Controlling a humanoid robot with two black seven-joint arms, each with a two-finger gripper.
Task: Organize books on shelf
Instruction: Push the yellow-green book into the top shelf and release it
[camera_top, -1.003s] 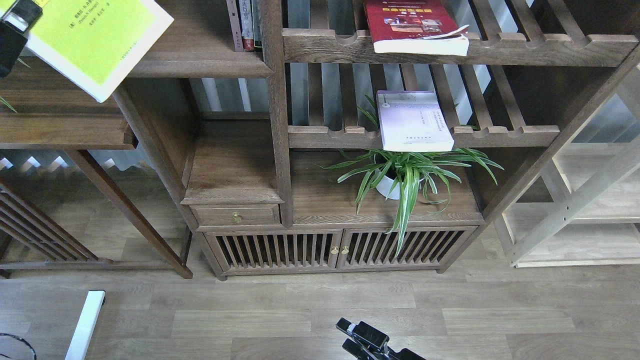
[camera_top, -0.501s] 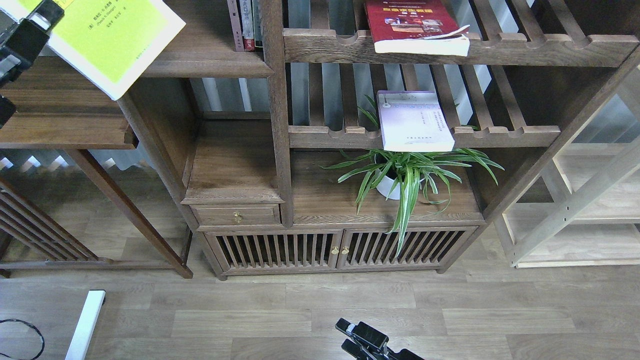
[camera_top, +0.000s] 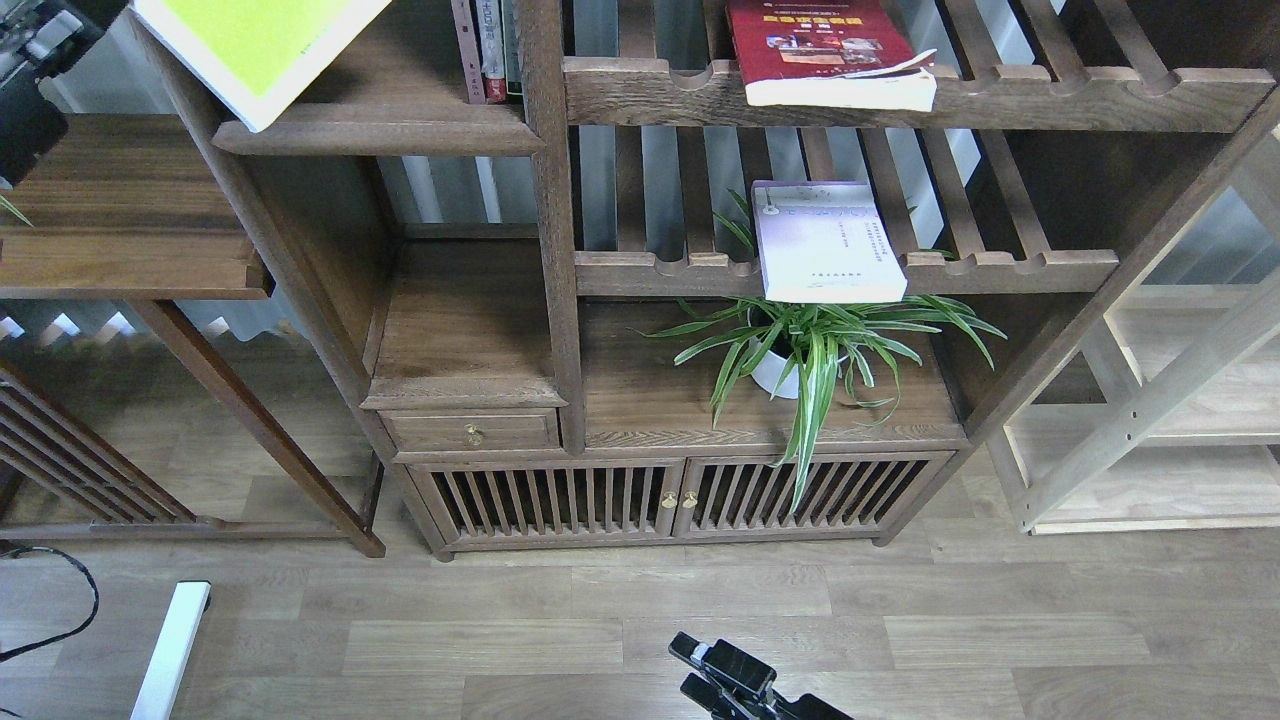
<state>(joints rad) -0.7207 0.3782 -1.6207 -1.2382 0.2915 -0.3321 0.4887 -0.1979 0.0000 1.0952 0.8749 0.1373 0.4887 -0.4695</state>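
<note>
Left claw: the left gripper (camera_top: 40, 35) is at the top left corner, only partly in view; I cannot tell if its fingers are spread or pinching.
Yellow-green book: the yellow-green book (camera_top: 262, 45) is just to the right of this claw, tilted, its lower corner over the front edge of the dark shelf (camera_top: 380, 135).
Other books: the red book (camera_top: 825, 50) and the lavender-white book (camera_top: 825, 240) lie flat on slatted racks, far to the right of the left claw.
Right claw: the right gripper (camera_top: 725, 675) is low at the bottom edge, well apart from all books; its state I cannot tell.
Handling: the book looks thin, light and bendable, with a smooth cover; better to hold it near the spine edge.
Change: compared with one second ago, the yellow-green book is higher and more to the right, closer to the shelf bay.
</note>
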